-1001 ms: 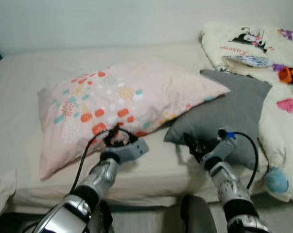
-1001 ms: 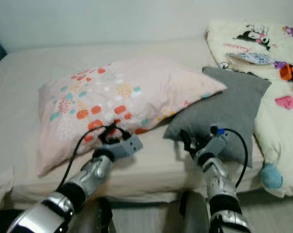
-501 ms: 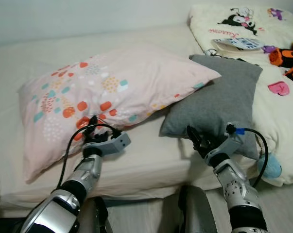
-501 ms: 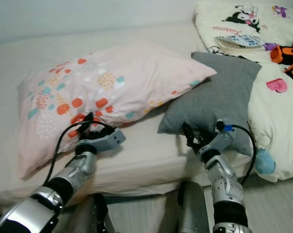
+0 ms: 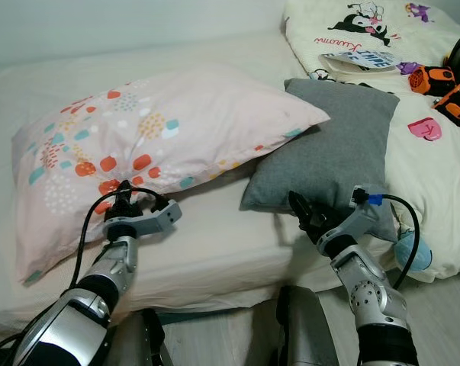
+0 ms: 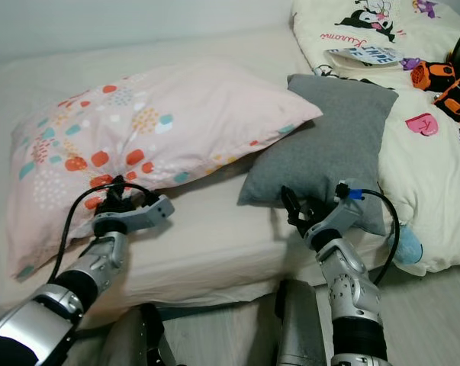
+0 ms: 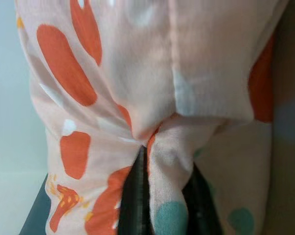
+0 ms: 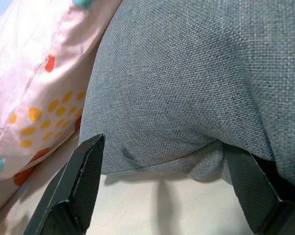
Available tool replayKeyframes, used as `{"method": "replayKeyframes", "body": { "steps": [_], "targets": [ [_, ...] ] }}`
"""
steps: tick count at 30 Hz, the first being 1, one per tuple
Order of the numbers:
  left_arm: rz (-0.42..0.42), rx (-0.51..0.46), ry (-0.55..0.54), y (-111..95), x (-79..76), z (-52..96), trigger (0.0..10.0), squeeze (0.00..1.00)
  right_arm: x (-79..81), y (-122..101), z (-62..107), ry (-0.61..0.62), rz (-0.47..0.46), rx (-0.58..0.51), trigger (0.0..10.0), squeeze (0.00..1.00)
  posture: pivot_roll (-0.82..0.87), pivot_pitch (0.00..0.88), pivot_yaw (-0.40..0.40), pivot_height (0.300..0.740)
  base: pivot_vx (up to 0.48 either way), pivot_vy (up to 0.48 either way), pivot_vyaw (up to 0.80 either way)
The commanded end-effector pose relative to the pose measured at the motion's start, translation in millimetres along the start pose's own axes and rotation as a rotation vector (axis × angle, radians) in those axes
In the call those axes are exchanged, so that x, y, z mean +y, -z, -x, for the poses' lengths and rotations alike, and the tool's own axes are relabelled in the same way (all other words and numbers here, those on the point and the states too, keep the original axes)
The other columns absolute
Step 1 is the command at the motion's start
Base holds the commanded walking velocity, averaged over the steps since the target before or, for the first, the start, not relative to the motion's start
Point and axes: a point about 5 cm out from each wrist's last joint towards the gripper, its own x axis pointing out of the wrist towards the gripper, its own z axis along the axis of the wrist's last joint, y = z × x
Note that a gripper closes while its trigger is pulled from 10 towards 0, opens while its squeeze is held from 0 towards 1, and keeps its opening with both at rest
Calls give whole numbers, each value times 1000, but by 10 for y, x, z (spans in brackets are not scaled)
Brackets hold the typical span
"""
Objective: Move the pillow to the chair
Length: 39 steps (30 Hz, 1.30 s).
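Where readable: "Kuromi" on blanket (image 5: 382,114).

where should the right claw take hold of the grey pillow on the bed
Probably the square grey fabric pillow's near bottom edge, approached from the bed's front: that edge overhangs towards the robot, and the open right claw already straddles it. Part of the left edge lies under the pink patterned pillow.

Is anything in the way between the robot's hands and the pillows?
Nothing visible. The left gripper is already pinching a fold of the pink spotted pillow. The right gripper is open, its fingers either side of the grey pillow's near edge.
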Motion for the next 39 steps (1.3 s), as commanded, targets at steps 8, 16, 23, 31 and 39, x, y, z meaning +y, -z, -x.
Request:
{"method": "replayKeyframes", "body": {
  "steps": [8, 16, 23, 31, 39],
  "targets": [
    [186, 103, -144, 212, 411, -251, 0, 0, 41, -35, -51, -23, -16, -29, 10000, 0, -121, 203, 54, 483, 0, 0, 0],
    [779, 29, -168, -92, 834, -465, 0, 0, 164, -109, -137, -111, -61, -89, 10000, 0, -77, 151, 48, 483, 0, 0, 0],
    [1540, -350, -89, -605, 1620, -346, 0, 0, 310, -273, -298, -176, -87, -149, 10000, 0, -46, 104, 36, 483, 0, 0, 0],
    [1704, -455, -167, -545, 1966, -321, 10000, 0, 469, -381, -307, -290, -44, -187, 10000, 0, -40, 81, 28, 493, 0, 0, 0],
    [1774, -503, -133, -384, 2096, -226, 10000, 0, 494, -460, -337, -335, -67, -223, 10000, 0, -32, 71, 23, 533, 0, 0, 0]
  ]
}}
